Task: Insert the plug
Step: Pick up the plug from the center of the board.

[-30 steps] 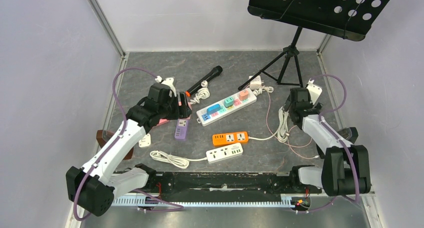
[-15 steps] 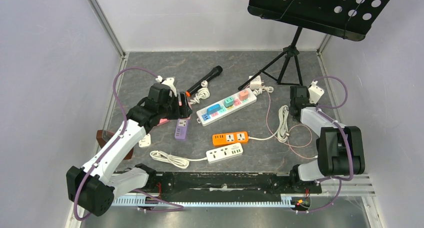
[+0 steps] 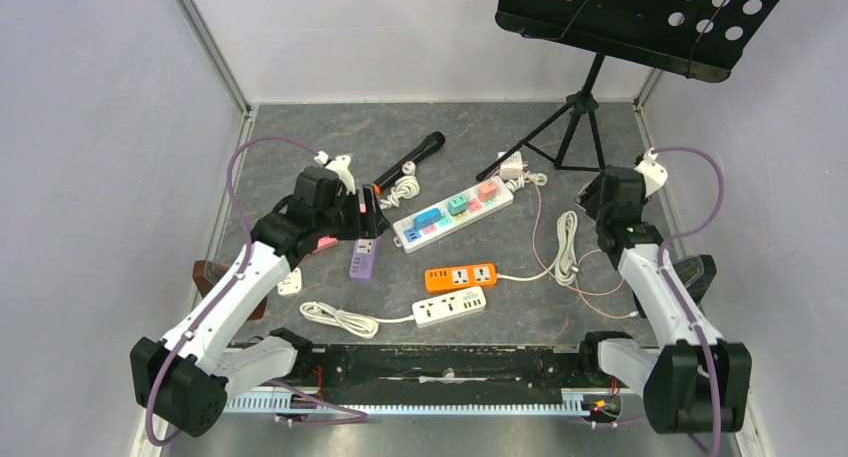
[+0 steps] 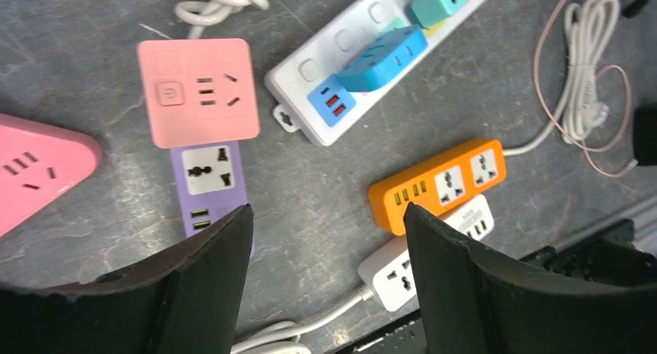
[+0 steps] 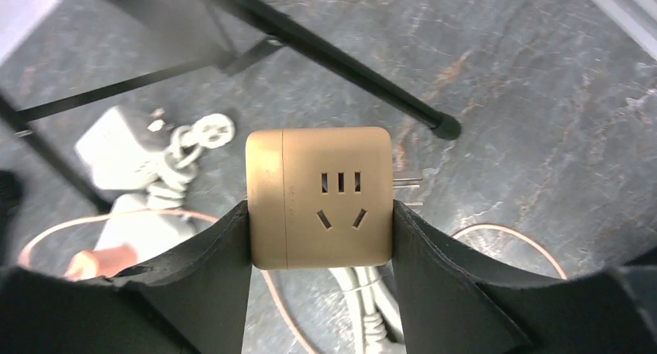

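Plug clamped in my right hand, above tabletop right of white strip, prongs bare. Left hand wide, empty, left of strip. Insertion not yet done, I judge.

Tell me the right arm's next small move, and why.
Probably swing left toward the long white power strip. The right tool is shut on the tan adapter, which seems lifted off the table near the music stand's leg, far from every strip. Its prongs stick out sideways, and a socket on the white strip looks free.
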